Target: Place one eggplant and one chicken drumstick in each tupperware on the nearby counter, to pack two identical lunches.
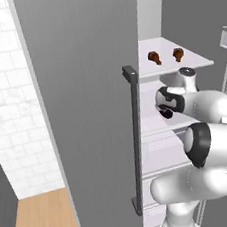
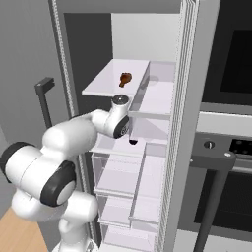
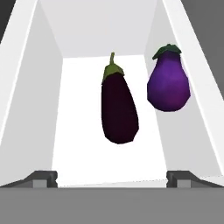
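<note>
Two eggplants lie on a white fridge shelf in the hand view. The dark, long eggplant is straight ahead, and a rounder, brighter purple eggplant lies to its right against the side wall. My gripper is open just in front of the dark one, its fingertips wide apart and holding nothing. Two brown chicken drumsticks sit on the shelf above; one drumstick also shows from the right. The arm reaches into the fridge under that shelf. The tupperware and the counter are out of view.
The grey fridge door with its dark bar handle stands open on the left. Clear drawers sit below the hand. An oven front with a handle is to the right of the fridge.
</note>
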